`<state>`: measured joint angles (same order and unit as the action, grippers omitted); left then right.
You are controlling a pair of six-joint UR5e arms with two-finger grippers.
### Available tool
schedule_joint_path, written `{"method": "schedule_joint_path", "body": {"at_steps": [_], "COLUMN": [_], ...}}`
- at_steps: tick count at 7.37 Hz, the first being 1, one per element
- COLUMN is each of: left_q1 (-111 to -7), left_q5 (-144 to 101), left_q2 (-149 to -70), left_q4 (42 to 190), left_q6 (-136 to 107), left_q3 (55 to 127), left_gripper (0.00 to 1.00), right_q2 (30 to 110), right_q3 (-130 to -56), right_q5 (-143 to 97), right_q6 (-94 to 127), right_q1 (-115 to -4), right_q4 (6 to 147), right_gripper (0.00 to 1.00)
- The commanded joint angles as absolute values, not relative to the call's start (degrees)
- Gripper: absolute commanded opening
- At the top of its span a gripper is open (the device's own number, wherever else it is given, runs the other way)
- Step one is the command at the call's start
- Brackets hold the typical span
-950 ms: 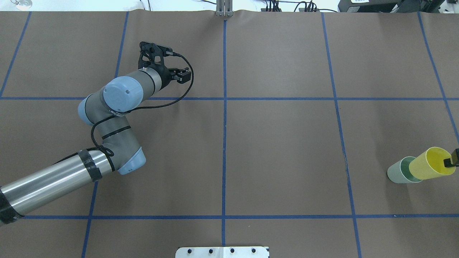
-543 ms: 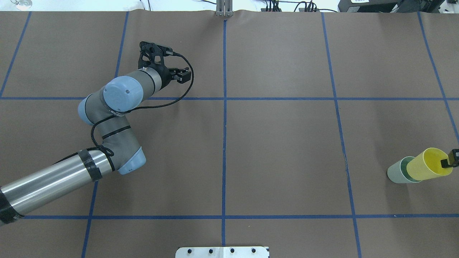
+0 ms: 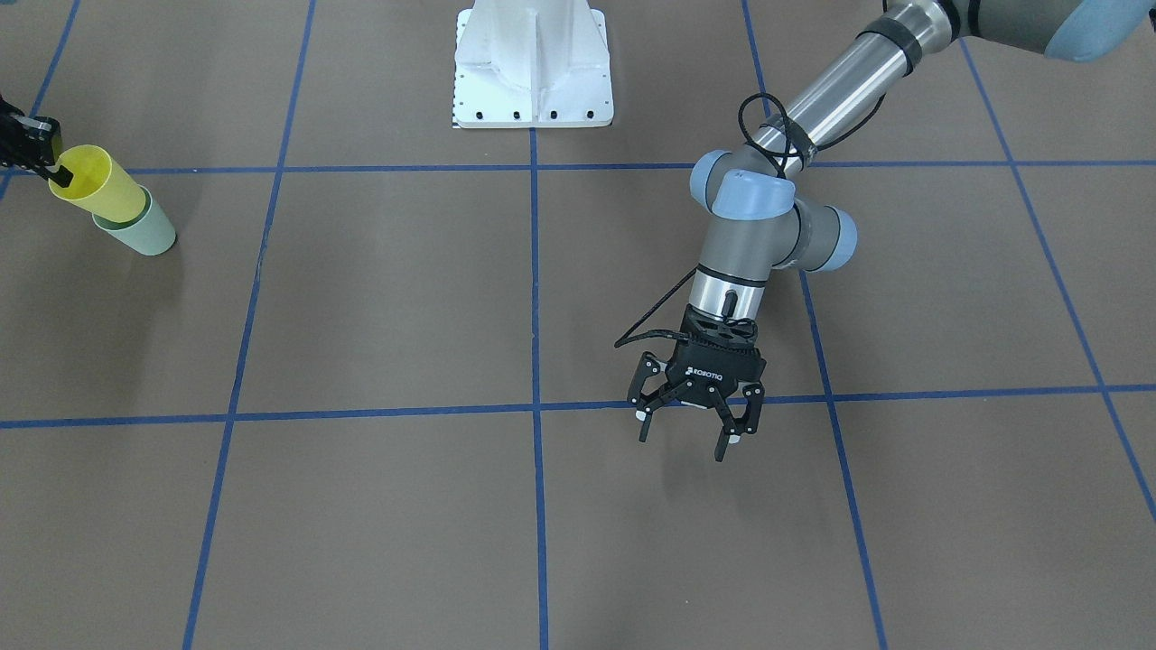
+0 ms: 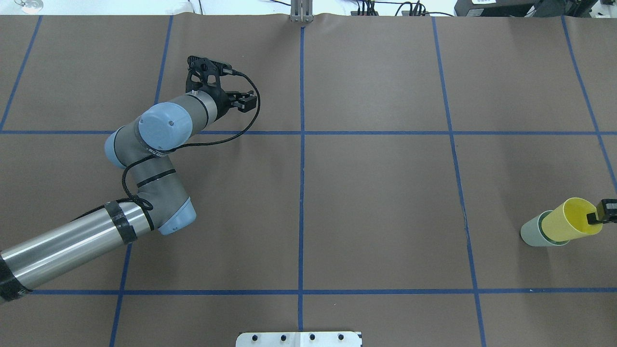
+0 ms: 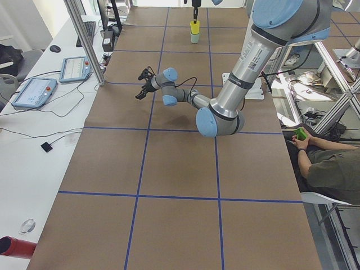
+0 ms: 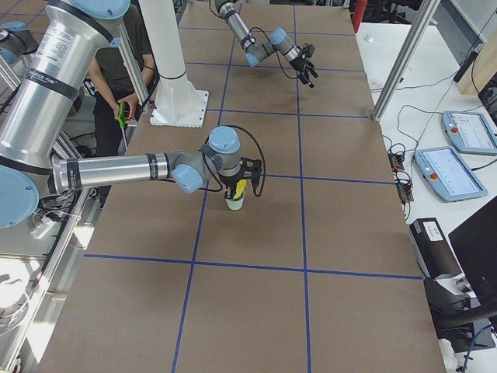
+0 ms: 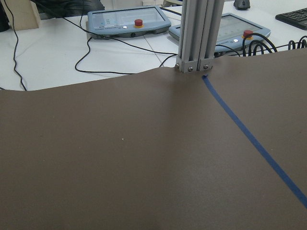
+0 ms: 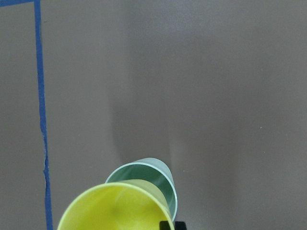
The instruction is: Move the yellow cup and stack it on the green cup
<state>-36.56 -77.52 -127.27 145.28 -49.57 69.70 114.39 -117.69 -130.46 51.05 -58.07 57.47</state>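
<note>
Pinching the yellow cup (image 4: pixel 569 225) by its rim, one finger inside the wall, the right gripper (image 4: pixel 594 219) holds it upright over the green cup (image 4: pixel 532 233), which stands near the table's 4 o'clock edge in the overhead view. That rim grip leaves the tapered base free, and it appears partly sunk into the green mouth. At 10 o'clock the left gripper (image 3: pixel 691 431) hangs with fingers spread, out of the way.

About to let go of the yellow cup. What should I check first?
1. Grip: right tool pinches the yellow cup at its rim: ok.
2. Entry: yellow cup's base is inside the green cup: ok.
3. Seating: fully nested: cannot tell.
4. Support: green cup upright on the table: ok.
5. Clearance: left tool open, far from both cups: ok.
</note>
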Motion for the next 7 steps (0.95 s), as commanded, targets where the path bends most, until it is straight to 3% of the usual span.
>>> {"method": "schedule_joint_path", "body": {"at_steps": [1,2,5,7], "left_q1": [-36.56,-36.56,-39.70,-45.15], "left_q5": [-77.52,-77.52,-84.15,-93.56], "left_q2": [-127.27,-127.27,-126.92,-124.65], "left_q4": [145.28,145.28,144.24,132.18], "left_q6": [-49.57,-49.57,-51.40,-51.77], "left_q3": [69.79,69.79,70.05,75.90], "left_gripper": [0.99,0.99,0.99,0.99], "right_q2": [114.17,114.17,112.60,103.76], "right_q3": [-117.33,-117.33,-117.34,-111.22], "right_q5": [-130.52,-130.52,-130.69,-130.26], "right_q6": [51.06,51.06,50.37,50.27], "right_q1": [-57.57,-57.48,-60.97,-64.67], "right_q4": [57.48,57.48,57.30,57.83], "right_gripper": [0.27,0.99,1.00,1.00]}}
